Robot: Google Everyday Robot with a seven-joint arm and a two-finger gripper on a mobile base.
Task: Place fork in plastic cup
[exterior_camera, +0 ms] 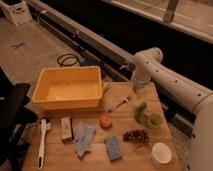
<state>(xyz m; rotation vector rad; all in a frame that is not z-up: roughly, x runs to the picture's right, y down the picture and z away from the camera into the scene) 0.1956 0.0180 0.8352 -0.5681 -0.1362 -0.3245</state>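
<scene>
One fork (120,105) on the wooden table (95,162), lying flat on a slant just to the right of the front right corner of the yellow bin (67,92). One end points down toward the bin's corner, the other up and right toward the arm. Slim, silvery, metal by the look: I judge it light, stiff and slick, and so low on the boards that a pinch from above has little to bite on. Best hold, I reckon, is across the narrow handle near its middle, taken square to its length, so it hangs balanced and does not swivel. The gripper (135,93) hangs at the end of the white arm, just above and right of the fork's far end, close by but not seen touching it; open or closed, I cannot tell from here. The plastic cup (154,120), pale green, stands near the table's right edge, to the right of the fork, with a green cucumber (140,112) lying between them. The cup looks light; a fork dropped in carelessly could tip it.
</scene>
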